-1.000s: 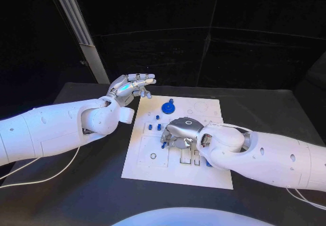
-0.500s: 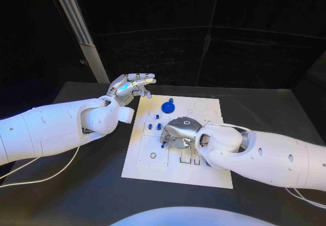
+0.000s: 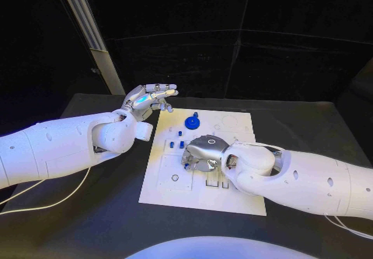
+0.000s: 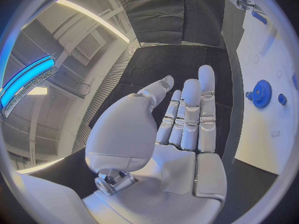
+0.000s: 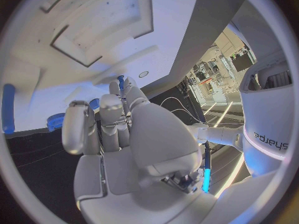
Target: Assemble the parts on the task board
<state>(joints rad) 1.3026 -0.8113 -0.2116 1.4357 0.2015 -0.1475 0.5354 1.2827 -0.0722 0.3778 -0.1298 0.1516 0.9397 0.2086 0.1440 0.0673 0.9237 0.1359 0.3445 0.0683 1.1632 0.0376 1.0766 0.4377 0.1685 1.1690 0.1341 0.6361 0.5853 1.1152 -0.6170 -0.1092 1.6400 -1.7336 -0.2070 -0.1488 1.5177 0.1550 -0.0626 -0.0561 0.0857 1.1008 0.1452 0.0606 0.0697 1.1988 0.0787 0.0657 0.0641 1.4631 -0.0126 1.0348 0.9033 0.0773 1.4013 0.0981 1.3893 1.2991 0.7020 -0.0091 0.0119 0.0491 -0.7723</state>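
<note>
Head view puts our right hand [image 3: 204, 154], silver and many-fingered, low over the middle of the flat white rectangular task board [image 3: 233, 197] on the black tabletop [image 3: 311, 127]. Its fingers are curled downward toward the board; a small blue piece [image 3: 186, 166] peeks out at the fingertips. Whether they actually pinch it, we cannot tell (the knuckles cover the contact). In the right wrist view, a slim blue peg [image 5: 120, 81] shows just past the fingertips, close against them, above the board's square plate with the round hole.

Our left hand [image 3: 149, 97] hangs beyond the board's far left corner, touching nothing; its fingers are straight and side by side, the thumb set apart, as the left wrist view confirms [image 4: 184, 117].

Other loose parts lie toward the board's far end: a round blue toothed gear [image 3: 193, 122] and a few short blue pegs [image 3: 180, 144] just beside the right hand.

We judge these parts to be light, rigid plastic, smooth enough to slip or roll if nudged sideways. A peg is best taken across its shaft near the upper end, leaving the lower end free to enter its hole; the gear is best taken by its raised hub or across its rim, and kept level when set down.
</note>
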